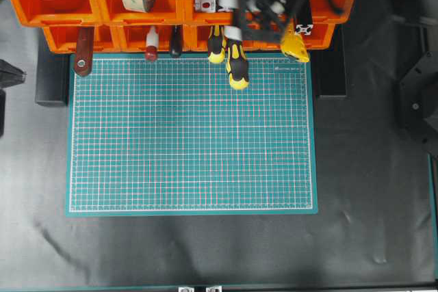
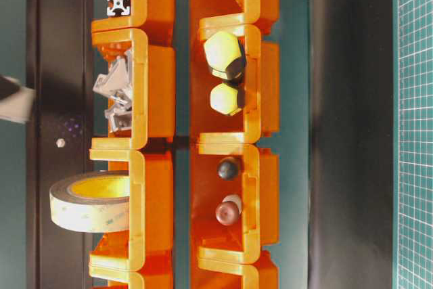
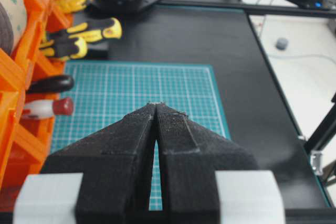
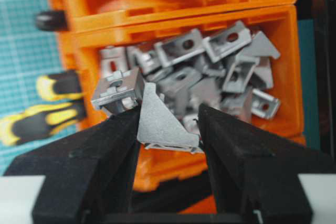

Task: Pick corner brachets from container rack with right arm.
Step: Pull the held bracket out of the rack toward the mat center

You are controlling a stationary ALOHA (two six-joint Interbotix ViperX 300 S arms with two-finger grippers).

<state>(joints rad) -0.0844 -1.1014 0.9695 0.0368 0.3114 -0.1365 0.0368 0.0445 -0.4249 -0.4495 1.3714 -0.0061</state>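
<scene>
Right gripper (image 4: 169, 124) is pinching a corner bracket (image 4: 160, 121) over the orange bin (image 4: 286, 72); overhead it's hiding part of it. Left gripper (image 3: 156, 109) is clamped empty.

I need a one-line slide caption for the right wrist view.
Right gripper shut on one corner bracket, above the orange bin of brackets.

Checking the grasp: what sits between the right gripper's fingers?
In the right wrist view, one corner bracket sits between the right gripper's fingers, above the orange bin of brackets.

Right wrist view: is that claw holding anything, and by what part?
Yes: the right end effector grips one corner bracket by its outer edges, above the bin.
</scene>
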